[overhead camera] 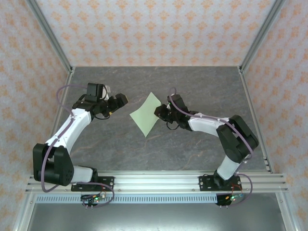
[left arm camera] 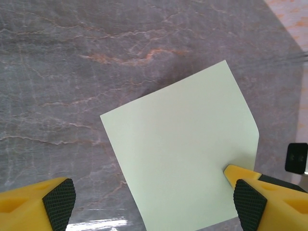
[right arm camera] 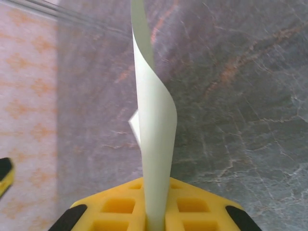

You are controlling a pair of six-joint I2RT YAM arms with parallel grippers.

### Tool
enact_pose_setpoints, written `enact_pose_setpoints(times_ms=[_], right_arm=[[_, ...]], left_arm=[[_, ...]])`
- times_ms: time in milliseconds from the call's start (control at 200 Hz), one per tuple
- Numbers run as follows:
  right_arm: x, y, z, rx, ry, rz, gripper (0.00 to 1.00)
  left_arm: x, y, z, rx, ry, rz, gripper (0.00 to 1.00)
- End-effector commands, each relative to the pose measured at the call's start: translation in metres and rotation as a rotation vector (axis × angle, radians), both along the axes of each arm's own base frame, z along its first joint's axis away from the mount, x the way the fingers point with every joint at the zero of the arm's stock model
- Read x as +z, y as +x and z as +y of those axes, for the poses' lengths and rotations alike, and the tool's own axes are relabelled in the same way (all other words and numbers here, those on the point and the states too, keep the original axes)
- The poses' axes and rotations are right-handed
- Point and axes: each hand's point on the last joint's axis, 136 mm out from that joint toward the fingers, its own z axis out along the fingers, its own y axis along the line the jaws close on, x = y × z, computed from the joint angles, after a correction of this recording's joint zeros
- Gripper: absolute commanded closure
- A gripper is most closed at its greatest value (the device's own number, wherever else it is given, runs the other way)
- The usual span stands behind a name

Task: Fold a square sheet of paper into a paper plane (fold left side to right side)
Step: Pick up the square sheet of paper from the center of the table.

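Now; table [overhead camera: 192, 144]; patterned walls [overhead camera: 144, 29]; left end effector [left arm camera: 154, 204] apart; right end effector [right arm camera: 156, 211] clamps paper [left arm camera: 183, 159]

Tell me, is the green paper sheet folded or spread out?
Spread out, unfolded: the square sheet of paper shows no crease from above. The right claw pinches one corner, which curls upward.

Robot lab cell: aluminium frame [overhead camera: 50, 33], patterned walls [overhead camera: 154, 29].

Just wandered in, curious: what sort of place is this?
Probably a robot test booth: a left arm and a right arm bolted to a metal rail, a stone-look table walled by patterned panels on aluminium posts, one green paper sheet.
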Motion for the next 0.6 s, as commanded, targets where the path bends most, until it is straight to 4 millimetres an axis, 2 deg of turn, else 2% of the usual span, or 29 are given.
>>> enact_pose_setpoints(times_ms=[0, 125, 300, 365, 385, 415, 590], right_arm=[[0.061, 0.008, -0.005, 0.016, 0.172, -0.127, 0.86], [0.114, 0.013, -0.04, -0.022, 0.286, -0.224, 0.86], [0.206, 0.003, -0.086, -0.059, 0.378, -0.408, 0.87], [0.232, -0.001, -0.094, -0.063, 0.395, -0.454, 0.87], [0.252, -0.01, -0.097, -0.056, 0.412, -0.498, 0.87], [0.267, -0.014, -0.099, -0.049, 0.424, -0.526, 0.87], [0.349, -0.039, -0.099, 0.013, 0.546, -0.658, 0.87]], left_arm=[[0.028, -0.002, -0.012, -0.029, -0.098, -0.076, 0.1], [0.066, -0.001, -0.025, -0.053, -0.214, -0.183, 0.05], [0.132, 0.006, -0.039, -0.06, -0.418, -0.356, 0.0], [0.153, 0.008, -0.045, -0.066, -0.481, -0.398, 0.0], [0.159, 0.009, -0.049, -0.071, -0.499, -0.407, 0.0], [0.168, 0.009, -0.054, -0.083, -0.522, -0.425, 0.0], [0.228, 0.005, -0.106, -0.22, -0.665, -0.519, 0.0]])
